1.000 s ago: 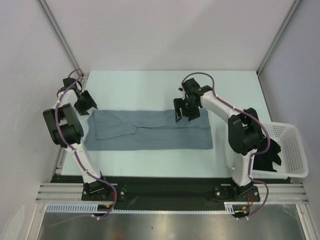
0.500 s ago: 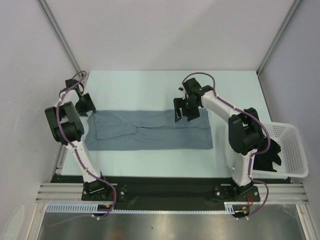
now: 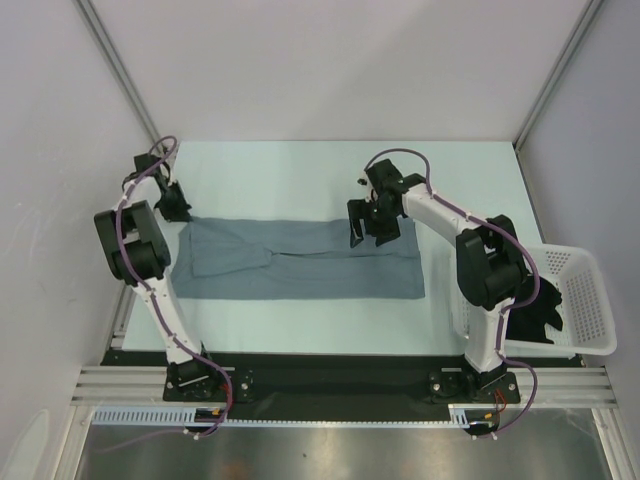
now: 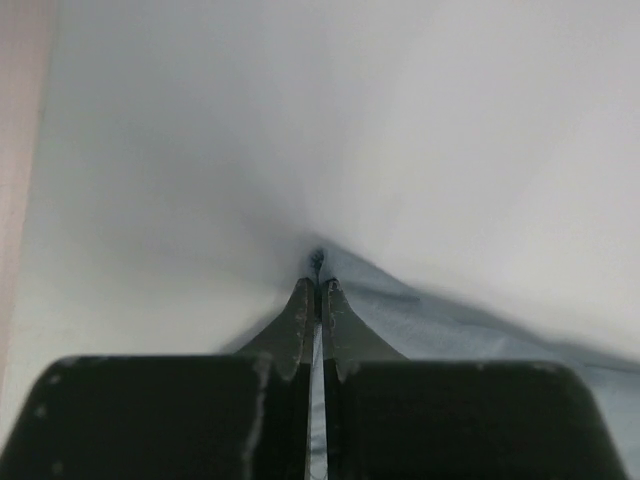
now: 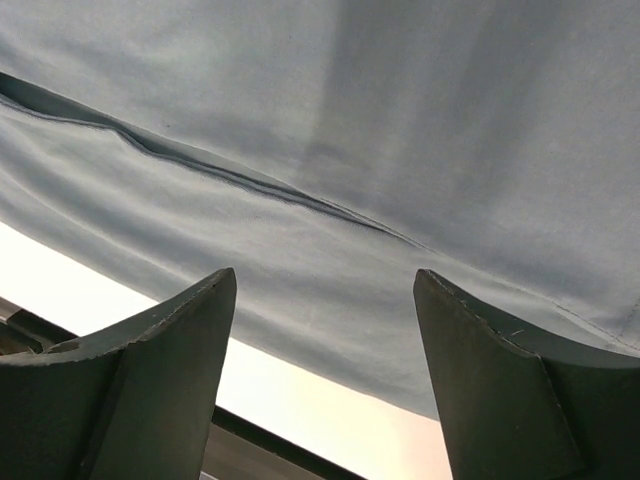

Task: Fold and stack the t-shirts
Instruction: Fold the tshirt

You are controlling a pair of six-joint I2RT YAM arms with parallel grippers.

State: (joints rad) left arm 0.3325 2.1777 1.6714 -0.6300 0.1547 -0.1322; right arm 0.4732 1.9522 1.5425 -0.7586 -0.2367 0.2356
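A slate grey-blue t-shirt (image 3: 300, 260) lies folded into a long band across the middle of the table. My left gripper (image 3: 180, 212) is low at the shirt's far left corner. In the left wrist view this gripper (image 4: 318, 285) is shut, and a bit of the shirt (image 4: 450, 320) is pinched at the tips. My right gripper (image 3: 372, 225) hovers open over the far edge of the band, right of its middle. The right wrist view has the gripper (image 5: 325, 277) spread wide above the shirt (image 5: 400, 130), holding nothing. A black t-shirt (image 3: 535, 305) hangs in the basket.
A white lattice basket (image 3: 585, 300) stands at the table's right edge beside the right arm's base. Grey walls close in the left, far and right sides. The black rail (image 3: 330, 375) with both arm bases runs along the near edge.
My left gripper has moved slightly right and down to the shirt's far left corner and gone from open to shut on it. The right gripper has barely moved.
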